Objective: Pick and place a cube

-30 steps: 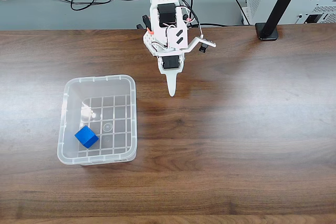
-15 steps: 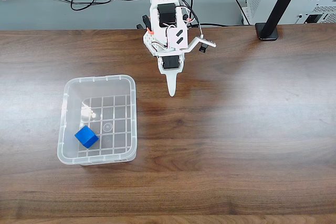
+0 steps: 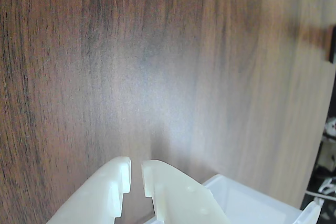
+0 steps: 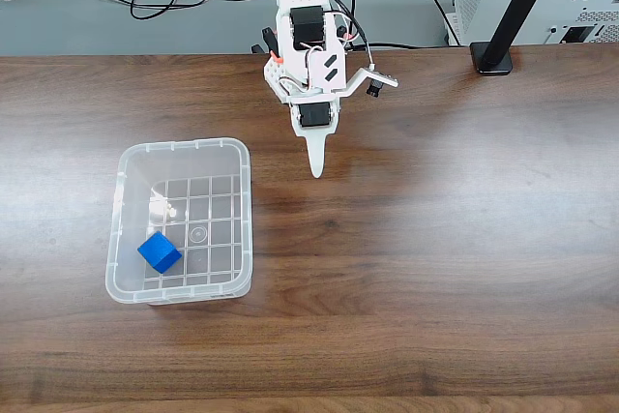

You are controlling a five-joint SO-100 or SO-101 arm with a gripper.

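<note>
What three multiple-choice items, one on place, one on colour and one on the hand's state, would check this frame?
1. Where is the cube?
A. inside the clear bin
B. on the bare table
C. in the hand

2. What colour is the cube?
A. red
B. green
C. blue

3. How is the hand?
A. clamped on the cube
B. holding nothing, fingers nearly together
C. resting inside the bin

Key: 1 A, the cube lies on the bin's gridded floor; 2 C, its faces are bright blue; 3 B, the wrist view shows just a narrow gap above the table.
</note>
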